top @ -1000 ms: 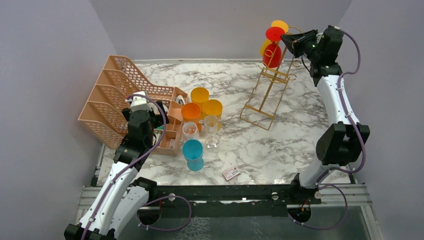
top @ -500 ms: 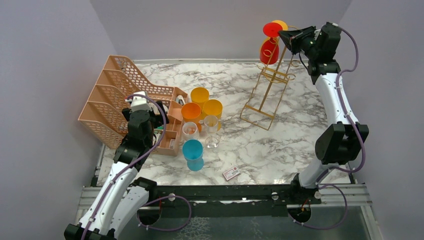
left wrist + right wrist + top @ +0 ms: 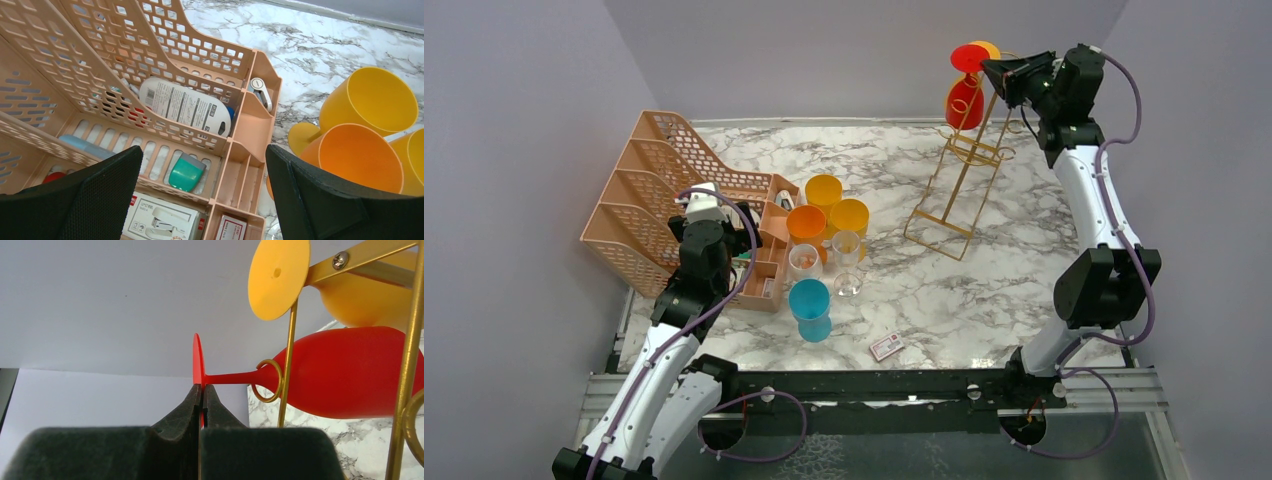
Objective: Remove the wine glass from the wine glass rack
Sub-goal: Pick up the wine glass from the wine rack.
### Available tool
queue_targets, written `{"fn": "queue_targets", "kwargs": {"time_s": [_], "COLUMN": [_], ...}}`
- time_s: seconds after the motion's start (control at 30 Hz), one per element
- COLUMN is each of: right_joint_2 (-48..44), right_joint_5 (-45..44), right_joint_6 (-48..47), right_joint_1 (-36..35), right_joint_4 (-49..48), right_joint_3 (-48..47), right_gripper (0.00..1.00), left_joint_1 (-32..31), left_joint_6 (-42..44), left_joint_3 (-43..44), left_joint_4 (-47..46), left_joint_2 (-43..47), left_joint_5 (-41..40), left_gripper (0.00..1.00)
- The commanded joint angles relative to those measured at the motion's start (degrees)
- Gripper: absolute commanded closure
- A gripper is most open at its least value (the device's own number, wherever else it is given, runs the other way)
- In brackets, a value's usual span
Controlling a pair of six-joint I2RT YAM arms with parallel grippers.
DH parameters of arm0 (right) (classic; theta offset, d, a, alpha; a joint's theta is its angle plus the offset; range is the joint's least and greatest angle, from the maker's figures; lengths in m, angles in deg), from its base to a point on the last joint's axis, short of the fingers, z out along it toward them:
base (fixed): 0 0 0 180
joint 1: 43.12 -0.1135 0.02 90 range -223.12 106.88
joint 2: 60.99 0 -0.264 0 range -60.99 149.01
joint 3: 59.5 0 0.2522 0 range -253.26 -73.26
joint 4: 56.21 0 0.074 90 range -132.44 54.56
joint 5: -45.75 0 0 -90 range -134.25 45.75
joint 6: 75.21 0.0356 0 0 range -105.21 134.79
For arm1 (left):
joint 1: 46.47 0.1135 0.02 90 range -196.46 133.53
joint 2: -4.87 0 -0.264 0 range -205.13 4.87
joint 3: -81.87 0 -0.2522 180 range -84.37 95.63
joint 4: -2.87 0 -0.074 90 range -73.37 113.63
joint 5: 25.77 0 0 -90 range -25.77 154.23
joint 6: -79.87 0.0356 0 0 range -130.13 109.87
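Within right claw [image 3: 201, 392], wine glass [image 3: 350, 372] foot

It looks like a robotics lab test cell: plain pale-grey partition walls [image 3: 514, 120] box in a white marble-patterned tabletop [image 3: 984, 290], and a white-and-black left robot arm [image 3: 686, 290] and its matching right robot arm [image 3: 1104, 210] are bolted to a black metal rail [image 3: 874, 385].

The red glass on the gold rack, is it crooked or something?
Nothing looks broken or spilled. One odd thing: the shut right gripper pinches the red wine glass only by the thin edge of its round foot, while its stem sits inside a gold loop of the wine glass rack.
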Motion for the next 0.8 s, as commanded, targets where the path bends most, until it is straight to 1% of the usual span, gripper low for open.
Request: {"fn": "queue_targets", "kwargs": {"time_s": [0.0, 0.2, 0.3, 0.47, 0.53, 0.77], "right_joint_2": [-1.0, -1.3, -1.2, 0.1, 0.6, 1.5], "right_joint_5": [-3.7, -4.9, -5.1, -4.6, -3.9, 2.5], "right_joint_6": [1.3, 2.9, 4.6, 5.1, 4.9, 3.4], "right_joint_1": [-0.3, -0.3, -0.3, -0.4, -0.4, -0.3], "right_joint_4": [-0.4, 0.0, -1.5, -1.2, -1.2, -2.6], "right_joint_3": [1.3, 2.8, 4.1, 2.5, 2.1, 2.6], "right_gripper": [0.99, 0.99, 0.99, 0.99, 0.99, 0.99], "left_joint_1": [0.3, 0.3, 0.3, 0.3, 0.3, 0.3], "left_joint_6": [0.5, 0.5, 0.5, 0.5, 0.5, 0.5], "left_joint_3": [1.0, 1.1, 1.0, 1.1, 1.0, 1.0], "left_joint_4": [-0.2, -0.2, -0.2, -0.2, -0.2, -0.2], "left_joint_2": [0.6, 0.5, 0.6, 0.5, 0.4, 0.3], "left_joint_5": [0.7, 0.8, 0.9, 0.9, 1.0, 0.9], "left_gripper": [0.01, 0.01, 0.01, 0.01, 0.01, 0.01]}}
